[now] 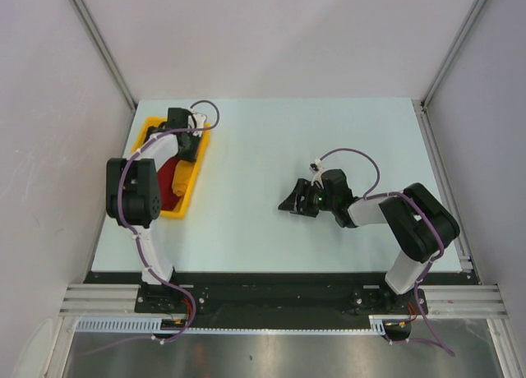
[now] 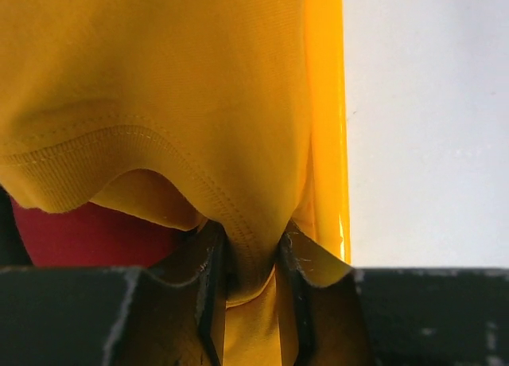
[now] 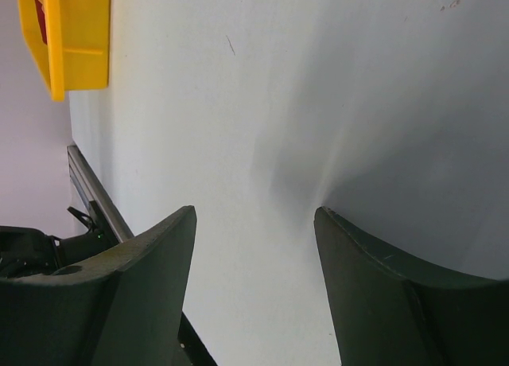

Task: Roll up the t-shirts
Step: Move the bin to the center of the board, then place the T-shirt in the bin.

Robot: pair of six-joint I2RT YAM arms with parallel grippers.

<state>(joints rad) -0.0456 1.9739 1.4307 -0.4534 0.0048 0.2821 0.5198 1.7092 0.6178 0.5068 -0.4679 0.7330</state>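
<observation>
The table [image 1: 271, 148] carries the yellow tray [image 1: 150, 125] at its 9 o'clock edge. In the tray, the mustard t-shirt [image 2: 159, 64] lies over the dark red t-shirt [image 2: 87, 235]. The cloth looks light and limp and will likely drape and drag. Its ribbed collar hem, at 8 o'clock in the left wrist view, should give a firm hold. The left gripper [image 2: 250, 255] pinches a mustard fold. The right gripper [image 3: 254, 223] hangs empty near the table's centre, jaws apart.

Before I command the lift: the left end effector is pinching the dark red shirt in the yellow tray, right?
Not quite. The left wrist view shows the left end effector pinching a fold of the mustard-orange shirt. The dark red shirt is not between its fingers. The grip is indeed in the yellow tray.
</observation>
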